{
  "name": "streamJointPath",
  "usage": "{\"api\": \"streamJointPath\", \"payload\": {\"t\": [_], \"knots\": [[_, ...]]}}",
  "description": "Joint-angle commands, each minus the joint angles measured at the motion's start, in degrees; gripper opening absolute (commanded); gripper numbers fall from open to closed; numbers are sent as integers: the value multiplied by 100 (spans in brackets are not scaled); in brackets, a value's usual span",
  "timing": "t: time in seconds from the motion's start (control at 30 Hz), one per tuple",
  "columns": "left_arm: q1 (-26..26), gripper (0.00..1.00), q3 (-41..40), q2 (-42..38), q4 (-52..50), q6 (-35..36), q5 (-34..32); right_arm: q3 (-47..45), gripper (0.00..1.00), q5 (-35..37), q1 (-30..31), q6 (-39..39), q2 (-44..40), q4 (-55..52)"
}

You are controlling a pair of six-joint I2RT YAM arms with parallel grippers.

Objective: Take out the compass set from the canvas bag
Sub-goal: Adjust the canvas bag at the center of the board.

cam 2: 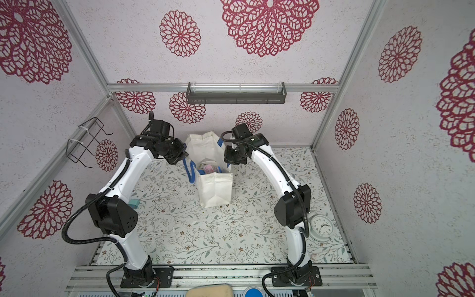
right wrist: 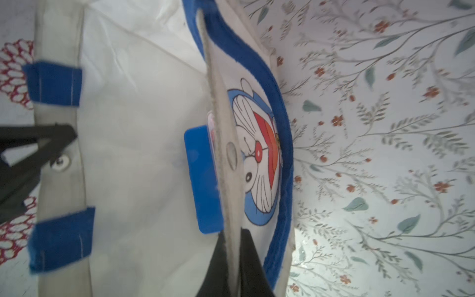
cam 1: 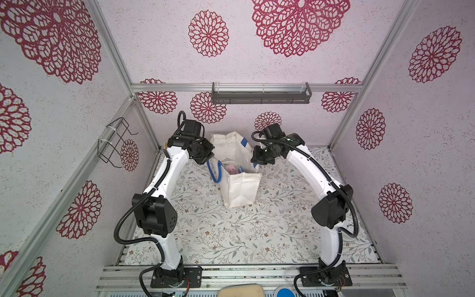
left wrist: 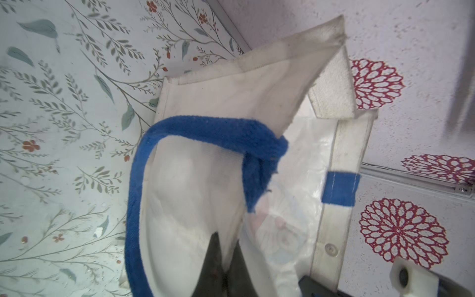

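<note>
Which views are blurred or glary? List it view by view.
Both top views: sharp, evenly lit; canvas bag crisp. Left wrist: the bag's glossy lining washed out and soft. Right wrist: blue strap tabs and floral table cover blurred, a glare patch on the cover beside the bag.

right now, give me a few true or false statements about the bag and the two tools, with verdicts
1. The left tool is shut on the rim of the canvas bag. True.
2. The right tool hangs open above the bag. False: it is shut on the rim too.
3. The bag lies flat on its side. False: it stands upright, mouth open.
4. A blue handle droops outside the bag. True.
</note>
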Motion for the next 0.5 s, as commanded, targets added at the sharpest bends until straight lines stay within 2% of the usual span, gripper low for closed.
{"api": "streamJointPath", "payload": {"t": [0.0, 0.1, 0.17, 0.23, 0.27, 0.33, 0.37, 0.4, 0.47], "knots": [[68, 0, 203, -423, -46, 312, -21, -667, 0, -449, 328, 703, -910, 808], [92, 0, -126, -607, -111, 440, -113, -1712, 2, -457, 636, 1116, -1381, 1544], [140, 0, -412, -729, -78, 472, -170, -2376, 13, -458, 808, 1322, -1626, 1997], [204, 0, -704, -840, -28, 521, -174, -2937, 29, -527, 903, 1505, -1770, 2352], [222, 3, -782, -872, -46, 565, -191, -3080, 37, -527, 911, 1529, -1804, 2401], [259, 26, -857, -941, -165, 670, -283, -3127, 55, -376, 898, 1432, -1834, 2258], [276, 40, -856, -987, -265, 731, -371, -3029, 62, -272, 882, 1313, -1823, 2116], [299, 50, -835, -1026, -376, 801, -455, -2899, 67, -178, 872, 1186, -1819, 1978], [310, 61, -751, -1130, -594, 940, -624, -2594, 74, -23, 843, 982, -1775, 1745]]}}
